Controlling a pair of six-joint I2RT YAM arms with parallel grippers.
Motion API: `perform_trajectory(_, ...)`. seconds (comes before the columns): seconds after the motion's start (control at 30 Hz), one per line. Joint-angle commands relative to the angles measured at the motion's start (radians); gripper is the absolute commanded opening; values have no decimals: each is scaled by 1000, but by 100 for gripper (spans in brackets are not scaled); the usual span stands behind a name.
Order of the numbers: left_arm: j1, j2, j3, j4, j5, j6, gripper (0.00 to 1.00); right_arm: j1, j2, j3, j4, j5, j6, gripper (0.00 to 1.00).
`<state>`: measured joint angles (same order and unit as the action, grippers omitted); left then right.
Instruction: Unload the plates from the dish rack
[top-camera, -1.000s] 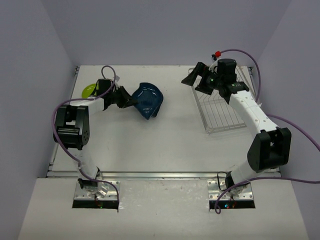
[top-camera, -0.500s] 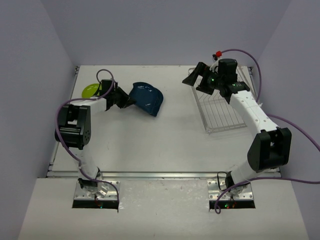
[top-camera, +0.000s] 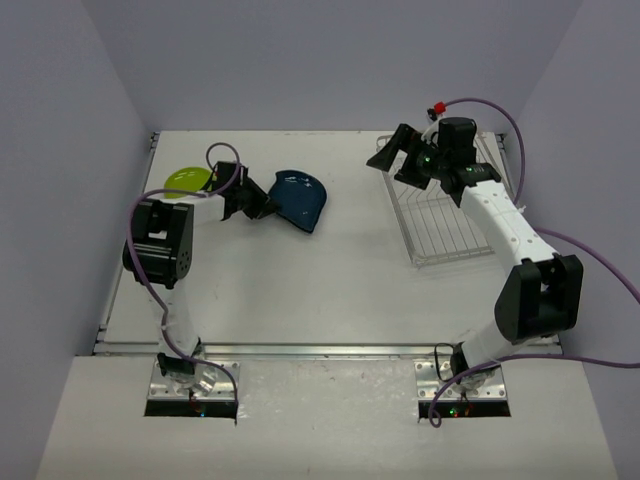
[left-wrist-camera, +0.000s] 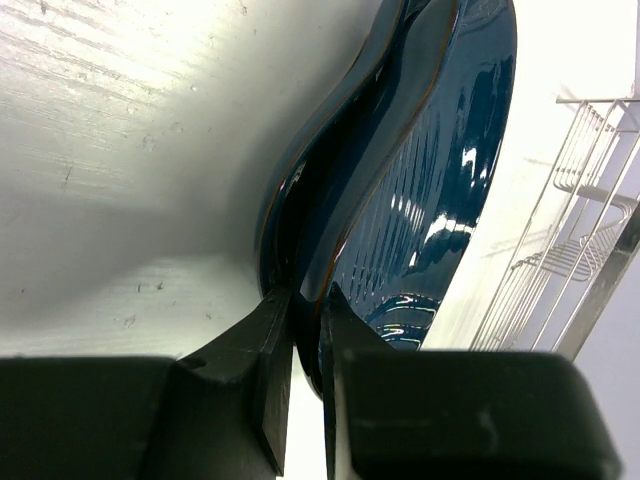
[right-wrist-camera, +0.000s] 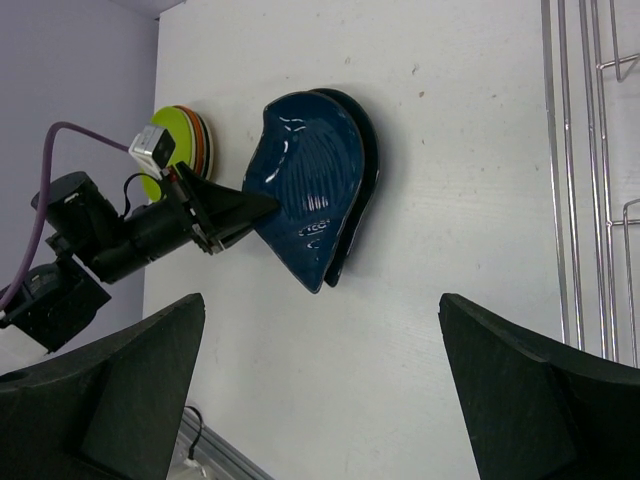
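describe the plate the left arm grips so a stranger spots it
On the table, look left of the dish rack. The dark blue plate is beside the lime green stack; only it is blue, pointed and pinched by the left fingers.

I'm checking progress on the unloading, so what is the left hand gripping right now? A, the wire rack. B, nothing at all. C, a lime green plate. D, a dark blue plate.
D: in the left wrist view the left hand has its two fingers closed on the rim of the dark blue plate.
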<state>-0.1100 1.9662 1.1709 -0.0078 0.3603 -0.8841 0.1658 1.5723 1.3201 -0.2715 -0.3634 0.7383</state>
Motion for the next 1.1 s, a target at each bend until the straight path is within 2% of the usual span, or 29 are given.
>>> perform_trajectory(0.0, -21, -1, 66, 115, 47, -37, 10, -8, 7, 9, 17, 11, -16, 99)
perform_trajectory(0.07, -22, 4, 69, 115, 41, -36, 17, -9, 8, 9, 15, 11, -16, 99)
perform_trajectory(0.2, -22, 0, 70, 102, 31, -19, 57, -13, 8, 14, 13, 7, -20, 99)
perform_trajectory(0.3, -23, -23, 74, 91, 24, 17, 77, -15, 6, 23, 1, 15, -34, 99)
perform_trajectory(0.37, -26, -68, 73, 74, 2, 60, 84, -16, 2, 32, -13, 38, -55, 99)
perform_trajectory(0.5, -65, -166, 113, -54, -138, 252, 98, -16, -23, 44, -45, 103, -140, 99)
perform_trajectory(0.6, -103, -232, 134, -199, -289, 461, 100, -16, -54, 31, -73, 173, -239, 99)
perform_trajectory(0.77, -114, -324, 94, -333, -350, 620, 100, -17, -127, -53, -75, 317, -373, 99)
perform_trajectory(0.93, -110, -458, 9, -416, -300, 805, 100, -21, -222, -175, -71, 359, -482, 99)
perform_trajectory(1.07, -99, -683, -129, -375, -253, 900, 100, -25, -311, -338, -64, 386, -539, 99)
